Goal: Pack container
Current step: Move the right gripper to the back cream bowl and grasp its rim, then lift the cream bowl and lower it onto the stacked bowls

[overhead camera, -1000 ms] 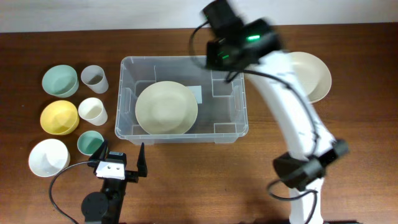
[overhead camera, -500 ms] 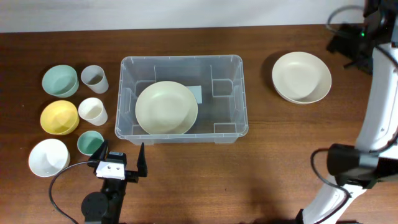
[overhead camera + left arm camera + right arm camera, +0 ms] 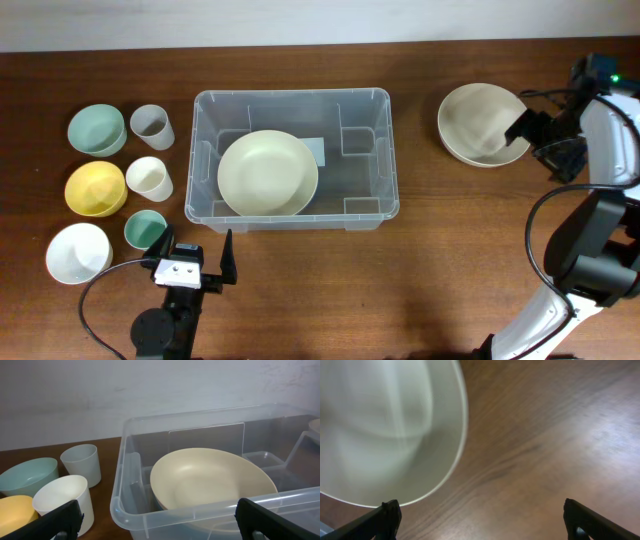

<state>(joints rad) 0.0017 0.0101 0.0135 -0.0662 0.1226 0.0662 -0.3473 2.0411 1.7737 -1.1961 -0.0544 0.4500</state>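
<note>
While the right gripper (image 3: 540, 143) hangs at the right edge of a cream bowl, its jaws stand wide apart with nothing clasped between them; the right wrist view shows only a blurred arc of the bowl rim and bare wooden table (image 3: 535, 435) below the fingers. Whether a finger touches the bowl cannot be told. The container (image 3: 290, 95) sits upright in the middle of the table, well apart from the bowl on its right; a cream bowl (image 3: 267, 173) lies inside it toward the left, partly covering a white label (image 3: 317, 152) on the bottom. The left gripper (image 3: 197, 252) is held raised at the near edge of the table, just in front of the container's near-left corner, jaws spread and empty; its wrist camera looks across the clear wall at the bowl. Left of the container stand two columns of small ware: a green bowl (image 3: 97, 129), a yellow bowl (image 3: 96, 188) and a white bowl (image 3: 78, 252) on the outside; a grey cup (image 3: 151, 126), a white cup (image 3: 148, 178) and a teal cup (image 3: 145, 229) beside them, nearer the container.
</note>
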